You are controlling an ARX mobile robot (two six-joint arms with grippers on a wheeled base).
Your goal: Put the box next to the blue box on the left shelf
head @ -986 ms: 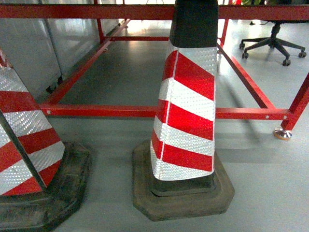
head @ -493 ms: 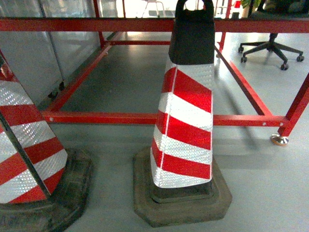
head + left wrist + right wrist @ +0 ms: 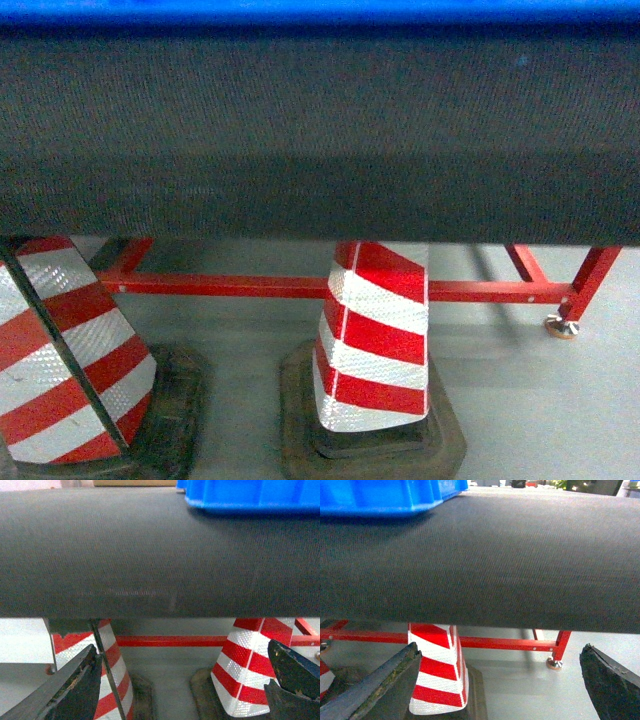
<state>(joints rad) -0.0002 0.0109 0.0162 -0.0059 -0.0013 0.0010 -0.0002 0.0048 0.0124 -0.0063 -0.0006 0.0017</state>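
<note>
The blue box (image 3: 380, 497) rests on a dark table top (image 3: 320, 140) and is not yet held. In the head view it shows only as a blue strip along the top edge; the left wrist view places it toward the right of the surface, the right wrist view toward the left. It therefore appears to lie between the 2 arms.

The left gripper (image 3: 185, 687) sits low at the near table edge with its jaws spread wide and nothing between them. The right gripper (image 3: 502, 685) is in the same condition: spread and empty. This paired, open posture suits a 2-sided pickup of a wide box, 1 gripper per wall.

Below the table, 2 red-and-white traffic cones stand on the floor (image 3: 230, 420) in front of a red frame (image 3: 470, 290): the middle cone (image 3: 375, 350) and the left cone (image 3: 60, 360).

The shelf and the second blue box are not in view. The task appears to be at the approach stage, before any grasp.
</note>
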